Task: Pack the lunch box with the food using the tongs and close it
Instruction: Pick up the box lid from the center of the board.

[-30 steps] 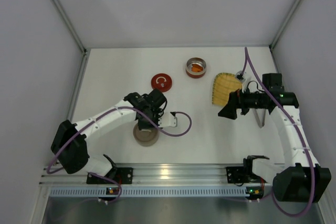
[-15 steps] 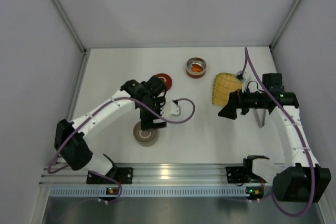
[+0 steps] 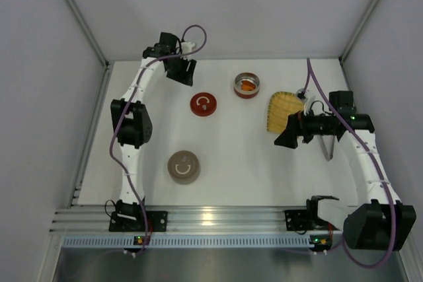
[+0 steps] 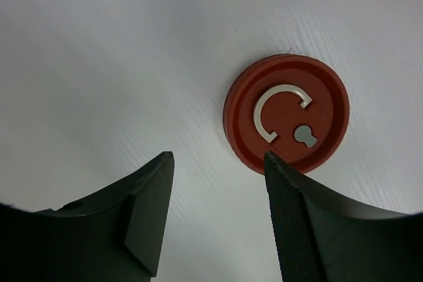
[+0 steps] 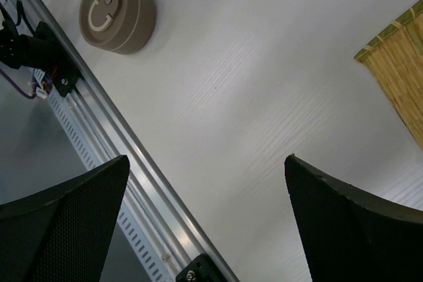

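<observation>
White bench, grey-walled booth.

- My left gripper [image 4: 218, 163]: jaws apart, empty, over the bench by the round red lid with a silver ring [image 4: 286, 113].
- My right gripper [image 5: 205, 170]: jaws wide apart, empty, near the yellow woven mat [image 3: 283, 111].
- Slim silver metal tongs [image 3: 329, 152]: on the bench right of the mat, partly under my right arm.
- Orange food piece [image 3: 246, 86]: inside the open round metal tin [image 3: 236, 86].

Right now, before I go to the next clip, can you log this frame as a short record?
left gripper: open, empty, left of centre, facing red lid
right gripper: wide open, empty, beside yellow mat
open tin: orange food inside
tan tin: closed, near the arm bases
tongs: on the table, partly under right arm, untouched
</observation>
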Tool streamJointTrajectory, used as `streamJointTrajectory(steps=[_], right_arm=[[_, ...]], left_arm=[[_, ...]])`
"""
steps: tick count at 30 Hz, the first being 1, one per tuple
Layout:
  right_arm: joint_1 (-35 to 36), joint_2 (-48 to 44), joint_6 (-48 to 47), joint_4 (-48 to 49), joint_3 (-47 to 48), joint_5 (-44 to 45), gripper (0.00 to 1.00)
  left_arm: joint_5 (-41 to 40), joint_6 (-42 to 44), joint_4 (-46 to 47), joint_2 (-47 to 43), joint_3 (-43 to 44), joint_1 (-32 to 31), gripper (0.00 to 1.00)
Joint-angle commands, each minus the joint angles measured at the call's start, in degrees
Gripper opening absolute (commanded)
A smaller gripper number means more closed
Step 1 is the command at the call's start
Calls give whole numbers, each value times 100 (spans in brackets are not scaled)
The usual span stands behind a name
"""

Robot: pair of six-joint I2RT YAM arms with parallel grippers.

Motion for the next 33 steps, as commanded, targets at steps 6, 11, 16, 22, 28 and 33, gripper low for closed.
streamJointTrajectory(steps=[6, 11, 16, 22, 28, 33], right_arm=[[-97, 221, 55, 523, 49, -37, 99], [-97, 414, 291, 848, 58, -46, 100], [17, 906, 969, 1736, 277, -55, 99], [674, 1943, 2348, 3281, 927, 410, 99], [1571, 3076, 2665, 3731, 1736, 1219, 95], [2003, 3938, 2937, 3959, 1992, 1544, 91]], left_arm=[[-54, -1301, 822, 749, 31, -126, 59], [-133, -1258, 779, 925, -163, -126, 54], [-151, -959, 788, 907, -540, -126, 50], [-98, -695, 717, 899, -813, -135, 39], [148, -186, 726, 557, -1463, -232, 27], [236, -18, 1042, -67, -2578, -425, 9]])
